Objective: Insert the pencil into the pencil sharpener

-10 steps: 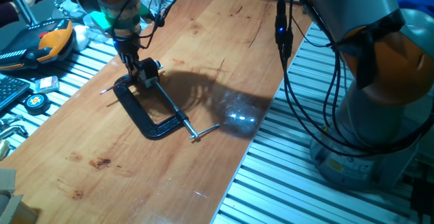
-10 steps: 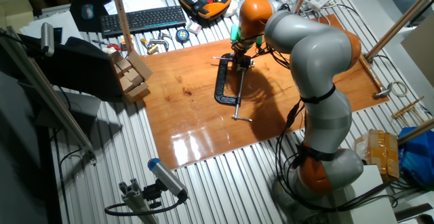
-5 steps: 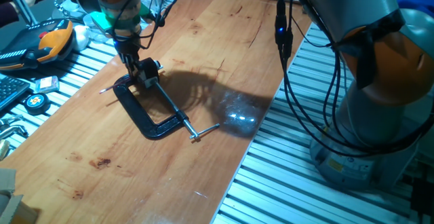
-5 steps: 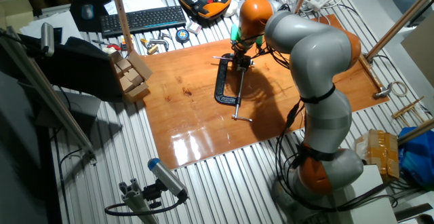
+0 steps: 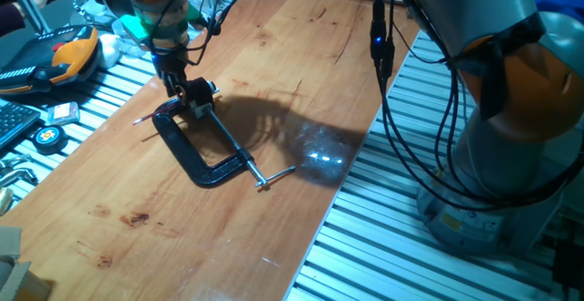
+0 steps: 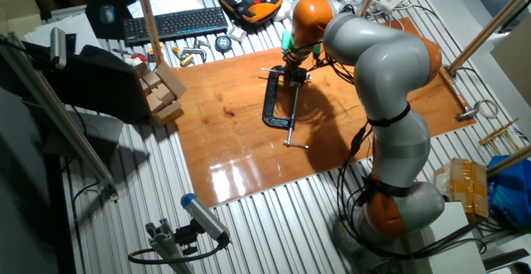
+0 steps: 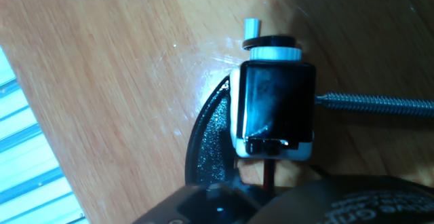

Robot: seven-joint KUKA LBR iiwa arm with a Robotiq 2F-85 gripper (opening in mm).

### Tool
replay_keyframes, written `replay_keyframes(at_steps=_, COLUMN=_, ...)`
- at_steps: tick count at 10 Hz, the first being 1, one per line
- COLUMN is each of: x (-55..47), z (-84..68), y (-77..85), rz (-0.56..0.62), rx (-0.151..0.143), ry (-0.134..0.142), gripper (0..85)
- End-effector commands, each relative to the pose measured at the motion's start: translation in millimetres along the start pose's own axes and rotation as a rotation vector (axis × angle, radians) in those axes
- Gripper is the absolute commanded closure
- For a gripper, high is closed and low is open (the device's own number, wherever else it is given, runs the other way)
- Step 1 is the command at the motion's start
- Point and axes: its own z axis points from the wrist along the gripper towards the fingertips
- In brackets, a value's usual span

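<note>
The pencil sharpener (image 7: 274, 102), a small black and white block with a round black end, lies on the wooden board against the black clamp's frame (image 7: 210, 139). It also shows in one fixed view (image 5: 203, 92). The pencil (image 7: 271, 173) is a thin dark red stick that runs from under my hand into the sharpener's near end. Its other end (image 5: 146, 118) sticks out to the left of the clamp. My gripper (image 5: 176, 84) stands upright right beside the sharpener, fingers partly open. It is also in the other fixed view (image 6: 290, 72).
The big black C-clamp (image 5: 193, 150) lies flat on the board, its silver threaded rod (image 7: 380, 105) ending against the sharpener. A keyboard (image 6: 174, 23), orange-black tool (image 5: 68, 57) and tape measure (image 5: 46, 137) lie beyond the board's left edge. Wooden blocks (image 6: 162, 91) stand nearby.
</note>
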Motion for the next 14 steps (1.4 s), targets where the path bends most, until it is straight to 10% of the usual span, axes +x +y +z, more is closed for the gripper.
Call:
replay_keyframes(at_steps=1, x=1.2, z=-3.9, y=-0.1, rz=-0.008, rx=0.000, ry=0.001, gripper=17.0)
replay_keyframes(at_steps=3, x=6.6, z=-19.3, y=-0.5, rz=-0.035, rx=-0.004, ry=-0.011, gripper=17.0)
replay_keyframes(at_steps=5, x=19.1, z=-39.3, y=-2.4, rz=-0.075, rx=-0.011, ry=-0.033, gripper=51.0)
replay_keyframes(at_steps=9, x=43.2, z=-74.2, y=-4.9, rz=-0.210, rx=0.009, ry=-0.056, gripper=85.0)
replay_keyframes(at_steps=12, x=50.1, z=-86.8, y=-13.2, rz=-0.543, rx=-0.003, ry=-0.035, gripper=85.0)
replay_keyframes(at_steps=14, x=48.7, z=-95.0, y=-20.7, rz=-0.900, rx=0.006, ry=-0.075, gripper=85.0)
